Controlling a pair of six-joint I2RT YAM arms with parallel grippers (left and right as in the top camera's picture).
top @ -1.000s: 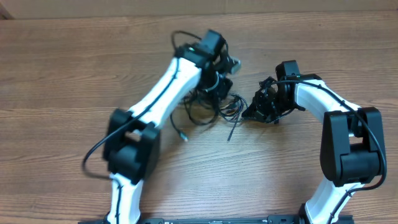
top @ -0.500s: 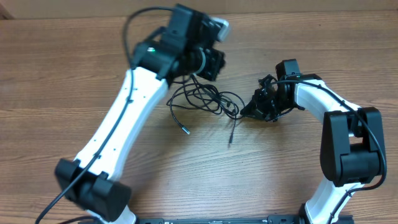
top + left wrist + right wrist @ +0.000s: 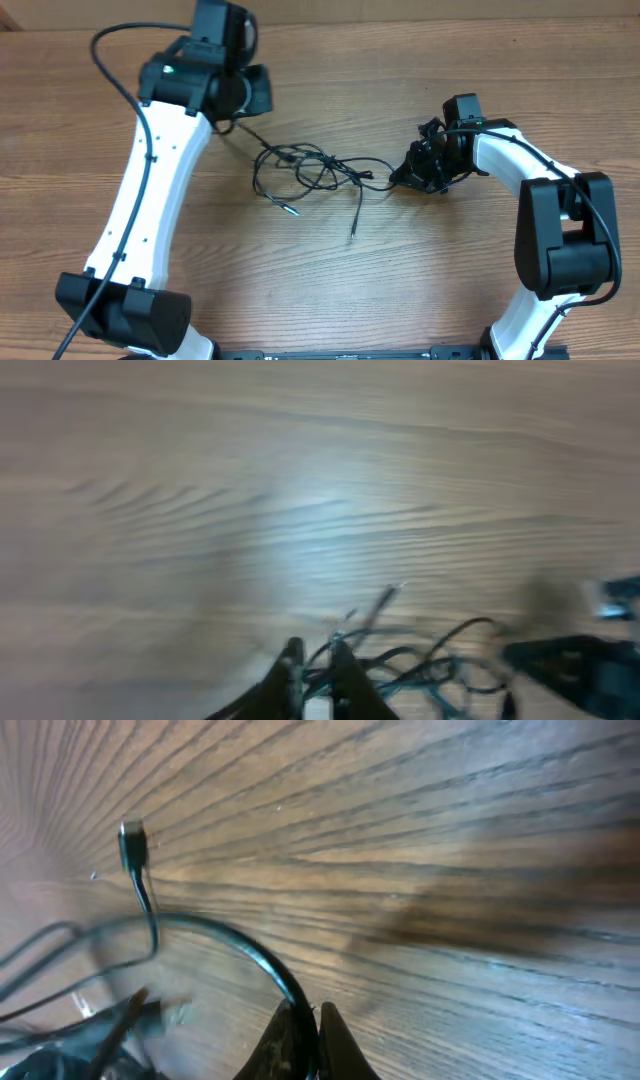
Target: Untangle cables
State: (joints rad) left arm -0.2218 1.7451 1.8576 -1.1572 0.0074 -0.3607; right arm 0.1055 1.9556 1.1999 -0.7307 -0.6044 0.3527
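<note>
The cables [image 3: 300, 170] are thin black cords, drawn out in a loose knot on the wooden table between my two grippers. One strand runs up-left to my left gripper [image 3: 240, 112], raised at the far left. In the blurred left wrist view its fingers [image 3: 317, 665] stand close together with a strand [image 3: 430, 665] between them. My right gripper [image 3: 398, 178] sits low at the tangle's right end. The right wrist view shows it [image 3: 308, 1020] pinched shut on one curved cord [image 3: 230, 940]. A small plug [image 3: 131, 840] lies beyond. Two loose ends [image 3: 352, 232] trail toward the front.
The table's far edge [image 3: 420, 12] runs along the top of the overhead view. My left arm's elbow [image 3: 130, 310] and my right arm's elbow [image 3: 565, 235] stand near the front edge, with the base rail [image 3: 350, 352] between them.
My left arm has swung up and to the left, pulling the bunched cables out into a longer, looser string. The right gripper has held its place and its grip.
</note>
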